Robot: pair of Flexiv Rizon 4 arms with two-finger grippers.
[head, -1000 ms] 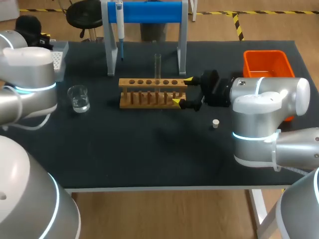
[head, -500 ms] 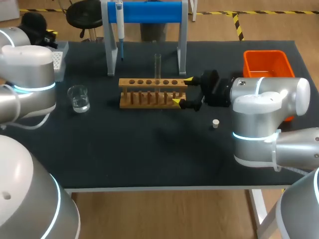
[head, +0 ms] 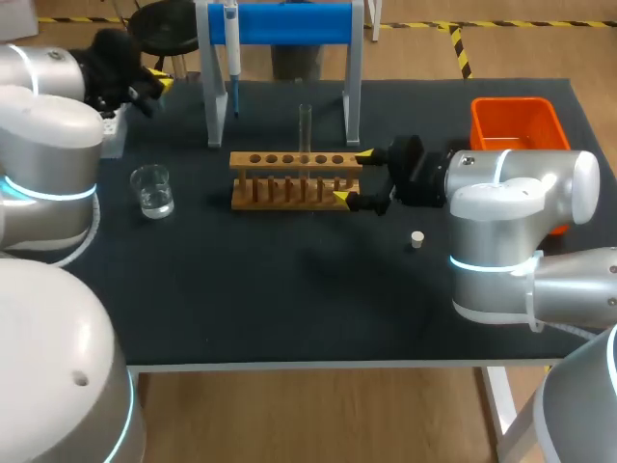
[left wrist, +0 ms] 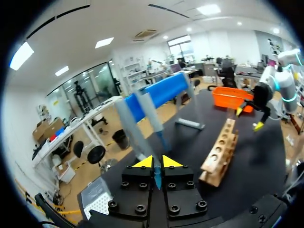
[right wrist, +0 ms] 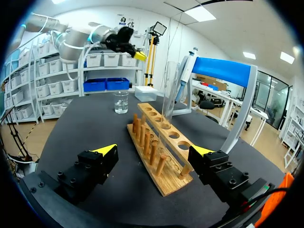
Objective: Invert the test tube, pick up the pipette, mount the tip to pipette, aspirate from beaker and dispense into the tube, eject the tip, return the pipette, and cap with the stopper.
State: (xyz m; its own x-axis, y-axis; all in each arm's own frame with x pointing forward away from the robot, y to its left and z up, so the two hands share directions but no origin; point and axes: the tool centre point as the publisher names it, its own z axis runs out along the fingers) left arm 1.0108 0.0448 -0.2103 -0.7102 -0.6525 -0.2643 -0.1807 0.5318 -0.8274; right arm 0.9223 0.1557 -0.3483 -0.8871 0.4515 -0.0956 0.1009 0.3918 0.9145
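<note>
The tube (head: pixel 305 125) stands upright in a hole of the wooden rack (head: pixel 289 183), near the middle of the table (head: pixel 289 289), toward the far edge. It looks clear and empty. The rack's other holes hold nothing, and pegs line its near side.

The beaker (head: pixel 151 188) sits near the left edge with a little clear liquid in the bottom. The orange bin (head: pixel 516 121) is at the far right corner; its inside is partly visible and looks empty.

The pipette (head: pixel 231 43) hangs tip down from the blue stand (head: pixel 289 21) at the far edge, behind the rack. The stopper (head: pixel 416 238) lies alone on the table, between the rack's right end and the right arm's base. The tip box (left wrist: pixel 97 204) is at the far left corner, under the left arm.

The right gripper (head: pixel 353 177) is low at the rack's right end. Its fingers are spread wide, one on each side of the rack, touching neither side and holding nothing. In the right wrist view the rack runs away from between the fingers, with the tube ahead.

The left gripper (head: pixel 162 81) hangs above the far left corner, well apart from the beaker. In its own view its fingers (left wrist: pixel 144 162) are drawn nearly together with something thin gripped, and the pipette hangs just ahead of them.
</note>
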